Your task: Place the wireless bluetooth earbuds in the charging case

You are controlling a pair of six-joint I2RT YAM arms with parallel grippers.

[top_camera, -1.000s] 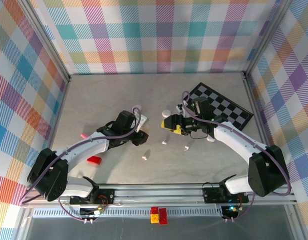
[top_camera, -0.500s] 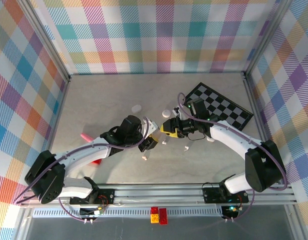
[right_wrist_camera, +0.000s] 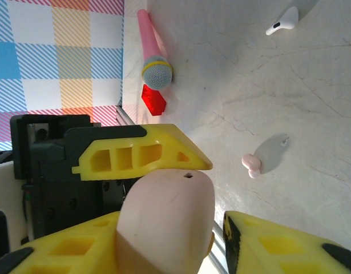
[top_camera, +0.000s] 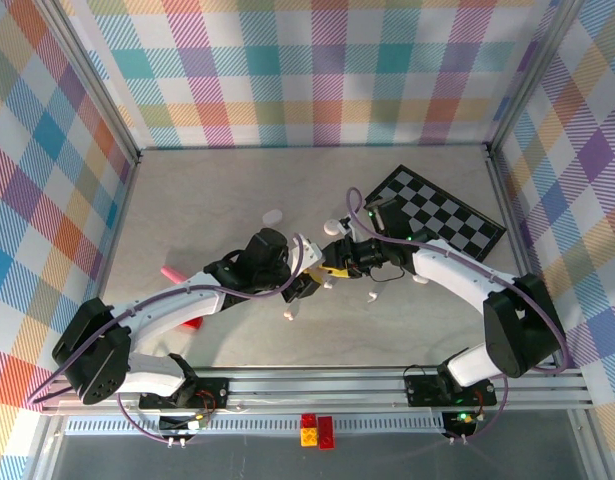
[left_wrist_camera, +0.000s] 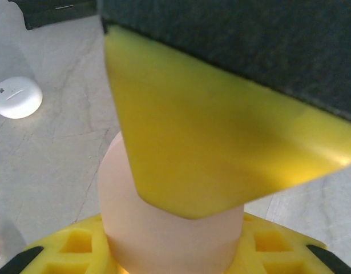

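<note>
**Grippers nose to nose at table centre, pink case between them**

Room first: you have mostly bare table (top_camera: 207,190) from 10 to 12 o'clock of the meeting point, out to the plaid walls (top_camera: 317,70). At 2 o'clock the checkerboard mat (top_camera: 442,215) lies close to the right frame post. At 6 o'clock the front rail carries red and yellow bricks (top_camera: 317,430). Between the arms you have nothing to spare: left gripper (top_camera: 309,278) and right gripper (top_camera: 335,265) nearly touch.

The left gripper is clamped narrow on the pink charging case (right_wrist_camera: 164,222), with a finger on either side of it in its wrist view. The right gripper's fingers straddle the same case, with a dark sliver at one side. It is still closing.

From above, the fingers hide the case, and the left arm half covers a red brick (top_camera: 192,323) at 8 o'clock.

Count:
- Four loose earbuds (top_camera: 287,315) (top_camera: 328,285) (top_camera: 371,296) (top_camera: 420,279) lie on the table from 7 round to 3 o'clock.
- Two white oval cases (top_camera: 274,215) (top_camera: 333,225) sit at 11 and 12.
- One pink microphone (top_camera: 170,271) lies at 9.
</note>
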